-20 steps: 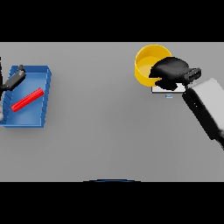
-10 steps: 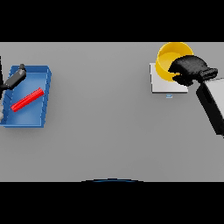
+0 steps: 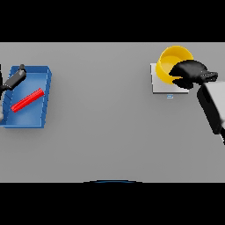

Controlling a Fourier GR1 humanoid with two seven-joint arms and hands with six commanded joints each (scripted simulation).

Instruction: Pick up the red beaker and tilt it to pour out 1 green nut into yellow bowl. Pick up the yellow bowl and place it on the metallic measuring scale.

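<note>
While the right hand (image 3: 190, 73) curls round the bowl's (image 3: 172, 62) near rim at upper right, the bowl sits over the scale (image 3: 161, 86). It looks light, rigid and smooth; a rim pinch suits it. The left hand (image 3: 15, 79) idles at far left.

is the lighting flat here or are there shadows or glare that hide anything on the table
Head view: lighting is flat and even across the grey table, with no glare. The only dark patches are the hands themselves; the right one covers part of the yellow bowl over the scale. The red beaker in the blue tray shows clearly.
</note>
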